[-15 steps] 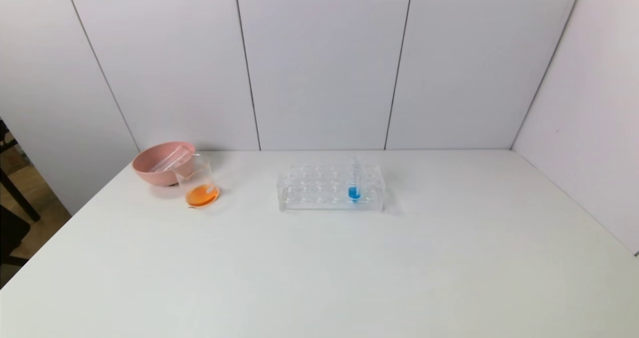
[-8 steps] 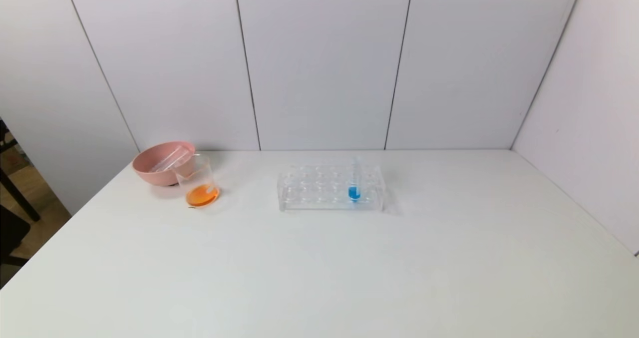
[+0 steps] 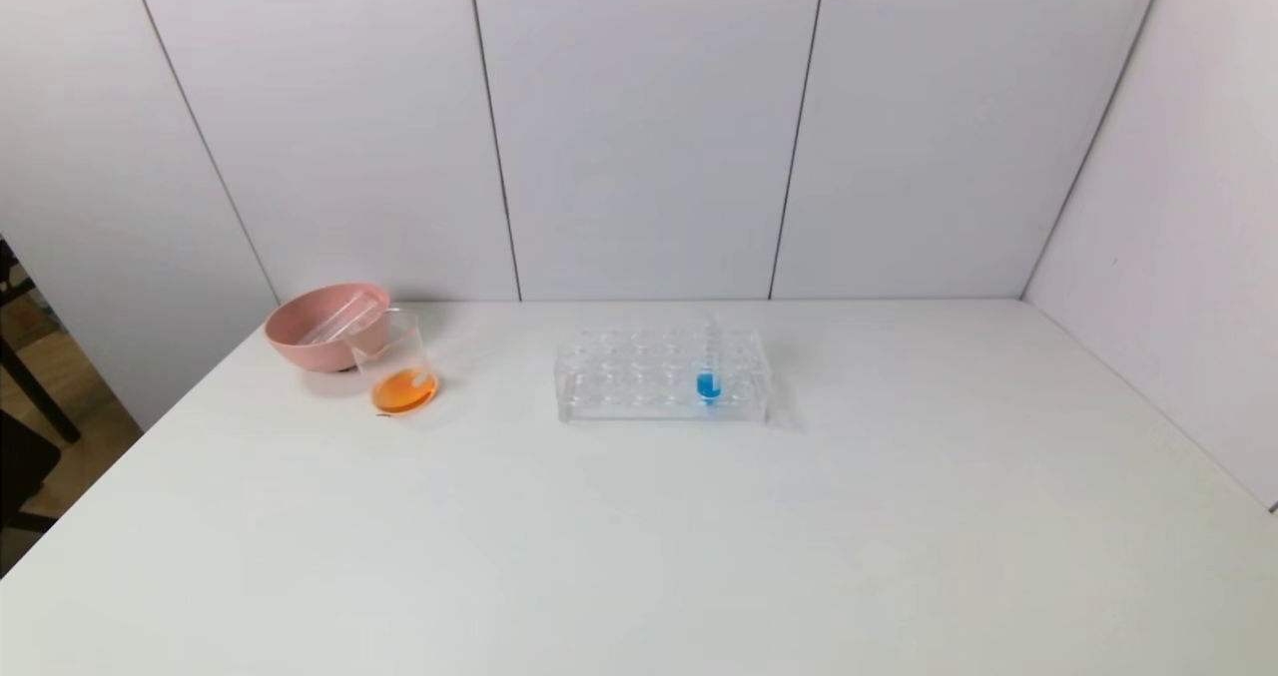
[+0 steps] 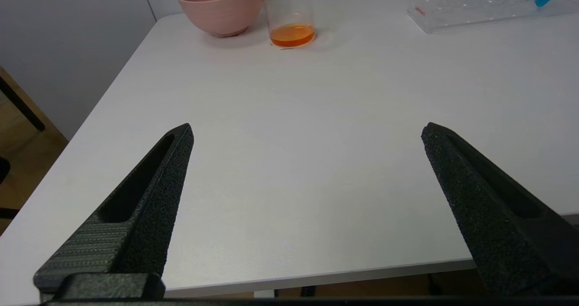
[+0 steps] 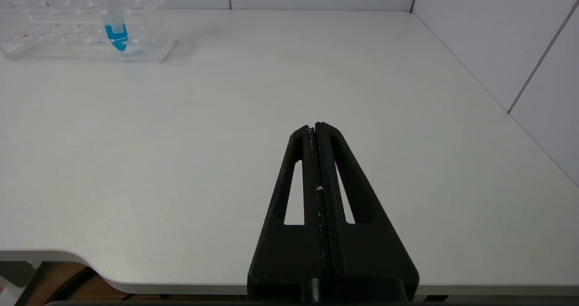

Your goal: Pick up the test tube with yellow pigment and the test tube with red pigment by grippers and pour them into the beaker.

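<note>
The beaker [image 3: 396,371] with orange liquid stands near the tabletop's [image 3: 639,536] far left corner, well ahead of the left gripper [image 4: 307,132], whose jaws gape wide and empty; the right gripper [image 5: 315,126] is pressed closed at the near edge.

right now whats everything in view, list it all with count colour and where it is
beaker: one, clear with orange liquid in the bottom, far left of the table, just in front of the bowl
pink bowl: one, pink, far left by the wall, with clear empty tubes lying in it
tube rack: one, clear, many holes, middle of the table towards the wall
tube with blue liquid: one, clear with blue, upright in the rack's right part
table: one, white
left gripper: one, black, open and empty, over the near left edge of the table
right gripper: one, black, shut and empty, over the near right edge
</note>
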`<state>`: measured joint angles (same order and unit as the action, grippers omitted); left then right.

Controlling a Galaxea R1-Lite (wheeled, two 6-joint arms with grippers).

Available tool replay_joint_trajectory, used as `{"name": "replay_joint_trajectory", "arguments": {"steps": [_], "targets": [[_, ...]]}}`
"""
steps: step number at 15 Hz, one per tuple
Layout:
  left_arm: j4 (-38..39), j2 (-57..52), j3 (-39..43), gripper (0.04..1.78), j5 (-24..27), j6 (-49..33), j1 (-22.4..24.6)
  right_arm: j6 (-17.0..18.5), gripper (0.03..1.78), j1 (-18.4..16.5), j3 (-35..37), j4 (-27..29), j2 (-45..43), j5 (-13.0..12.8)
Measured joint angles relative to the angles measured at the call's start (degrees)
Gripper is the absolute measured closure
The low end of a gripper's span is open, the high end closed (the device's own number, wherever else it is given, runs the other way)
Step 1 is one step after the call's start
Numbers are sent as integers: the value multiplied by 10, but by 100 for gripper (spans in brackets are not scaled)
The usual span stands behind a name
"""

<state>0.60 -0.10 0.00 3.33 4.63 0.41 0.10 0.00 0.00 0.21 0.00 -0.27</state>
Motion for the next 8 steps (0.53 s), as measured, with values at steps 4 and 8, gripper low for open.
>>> {"name": "replay_joint_trajectory", "arguments": {"steps": [4,8], "targets": [[0,0,0,6,0,1,-3,0,170,0,-1,0,0,0],[0,1,0,6,0,1,-3,0,170,0,-1,0,0,0]]}}
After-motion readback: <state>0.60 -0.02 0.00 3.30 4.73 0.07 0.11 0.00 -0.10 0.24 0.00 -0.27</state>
